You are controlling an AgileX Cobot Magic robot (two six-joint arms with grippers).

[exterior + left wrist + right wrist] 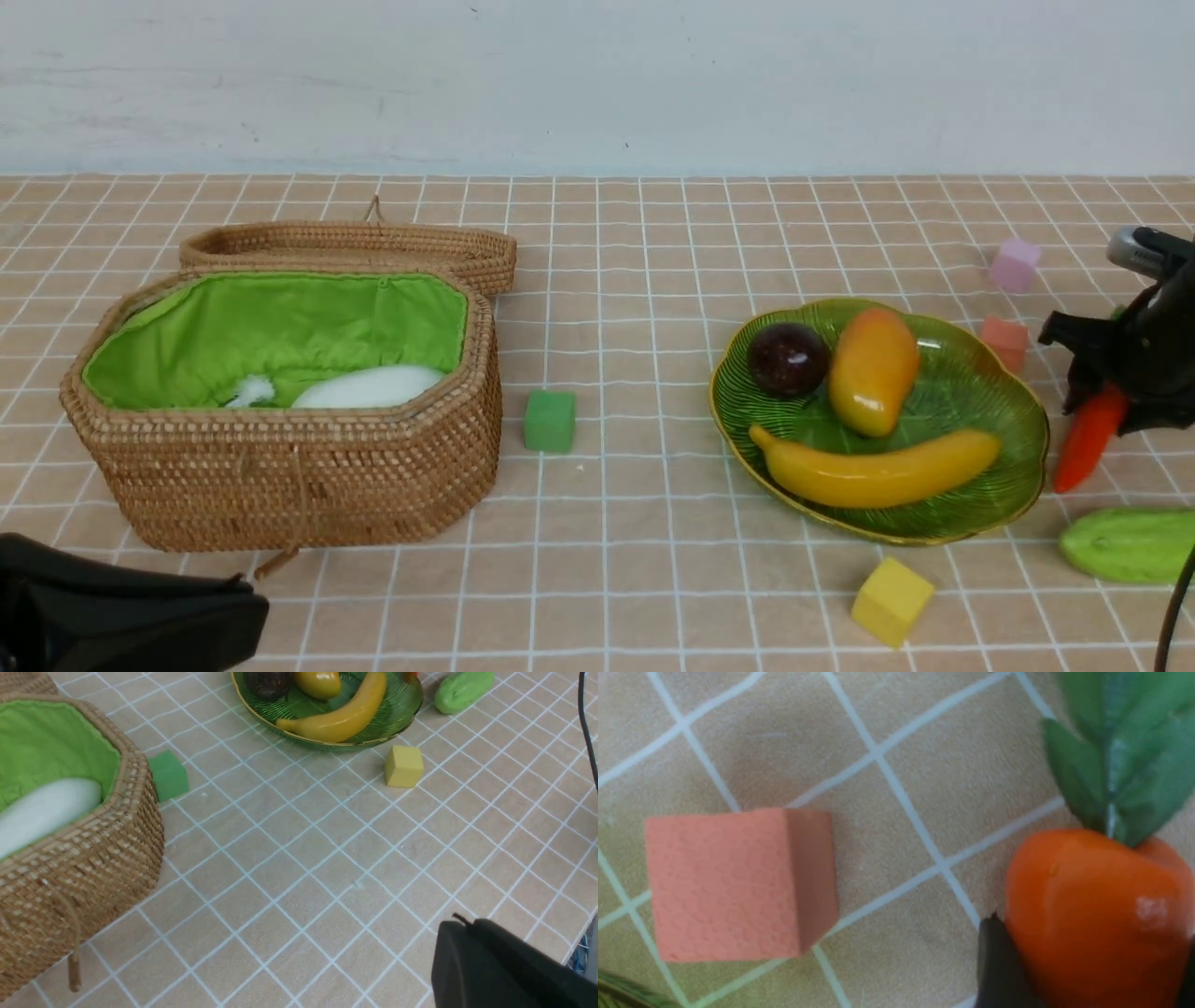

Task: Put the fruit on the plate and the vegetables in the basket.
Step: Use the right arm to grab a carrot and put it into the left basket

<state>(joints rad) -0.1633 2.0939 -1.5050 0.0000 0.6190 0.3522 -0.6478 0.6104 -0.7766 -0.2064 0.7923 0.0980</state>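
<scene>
**Item count and location**

- Fruit: 3, all on the plate.
  - The mangosteen lies at the far left of the plate.
  - The mango lies just beside the mangosteen.
  - The banana lies along the near edge.
- Vegetables: 3, of which 1 is in the basket.
  - The radish lies on the green lining, against the near wall.
  - The carrot is to the right of the plate, tilted, with its leafy end up.
  - The cucumber lies on the table near the right edge, nearer than the carrot and apart from it.
- Basket: 1, at the left, with its lid folded back behind it.
- Cubes: 4, all on the table.
  - The green cube is just right of the basket.
  - The yellow cube is in front of the plate.
  - The salmon cube is beside the plate's far right rim.
  - The lilac cube is beyond the salmon cube.

**Gripper state**

- Right gripper: clamped on the carrot's thick end. In the right wrist view, one dark finger presses against the orange body just below the leaves. Whether the carrot tip touches the table cannot be determined.
- Left gripper: only its black fingers show, at the near left in front of the basket. The jaws are closed. It touches no item.
</scene>
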